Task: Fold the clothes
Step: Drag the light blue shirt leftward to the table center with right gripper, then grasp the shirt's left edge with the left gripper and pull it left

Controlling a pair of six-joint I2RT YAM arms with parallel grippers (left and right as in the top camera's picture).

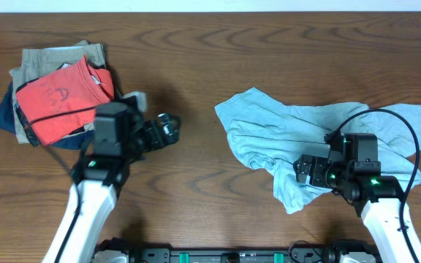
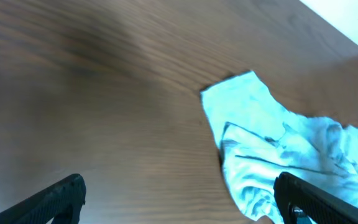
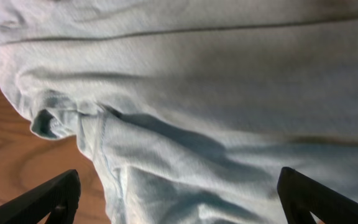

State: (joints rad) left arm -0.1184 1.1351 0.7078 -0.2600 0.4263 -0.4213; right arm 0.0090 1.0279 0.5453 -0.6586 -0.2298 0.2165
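Note:
The pale light-blue garment (image 1: 291, 135) lies crumpled on the right half of the wooden table. It also shows in the left wrist view (image 2: 278, 149) and fills the right wrist view (image 3: 216, 93). My right gripper (image 1: 305, 173) is open and empty, just above the garment's near edge, its fingers (image 3: 179, 196) spread over the cloth. My left gripper (image 1: 168, 130) is open and empty over bare wood, well left of the garment; its fingers (image 2: 179, 196) frame the table surface.
A pile of folded clothes sits at the far left: a red-orange printed T-shirt (image 1: 61, 98) on top of khaki (image 1: 50, 60) and navy (image 1: 6, 117) garments. The left arm stands next to this pile.

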